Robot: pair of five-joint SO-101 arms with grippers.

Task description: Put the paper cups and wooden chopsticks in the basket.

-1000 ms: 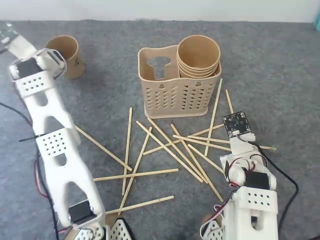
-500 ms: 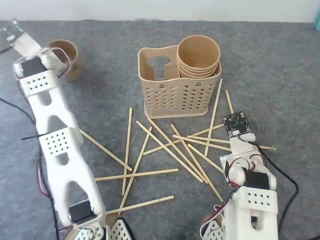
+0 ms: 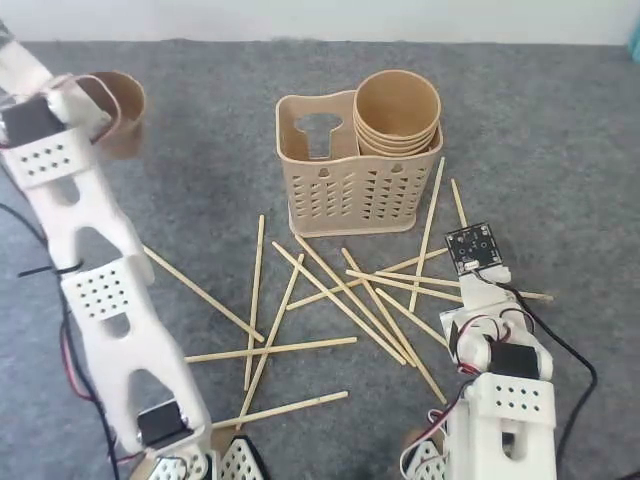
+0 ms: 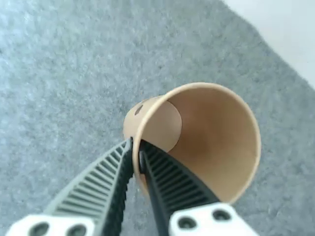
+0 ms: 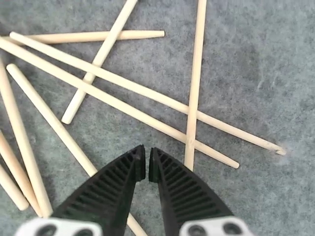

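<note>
A brown paper cup (image 3: 122, 105) hangs tilted above the grey cloth at the far left, its rim pinched by my left gripper (image 3: 92, 100). In the left wrist view the gripper (image 4: 136, 146) is shut on the cup (image 4: 206, 132) wall, one finger inside and one outside. The beige basket (image 3: 340, 195) stands at the back middle with several stacked cups (image 3: 397, 112) in its right compartment. Several wooden chopsticks (image 3: 330, 290) lie scattered in front of it. My right gripper (image 5: 147, 158) hovers shut just above crossed chopsticks (image 5: 147, 93), holding nothing.
The basket's left compartment (image 3: 317, 140) holds nothing. The right arm's body (image 3: 495, 340) stands at the near right, the left arm's white links (image 3: 100, 290) run along the left edge. Bare grey cloth (image 3: 540, 130) lies to the basket's right.
My left gripper has lifted the paper cup off the cloth and tipped it, moving slightly left and back. The right arm has not moved.
</note>
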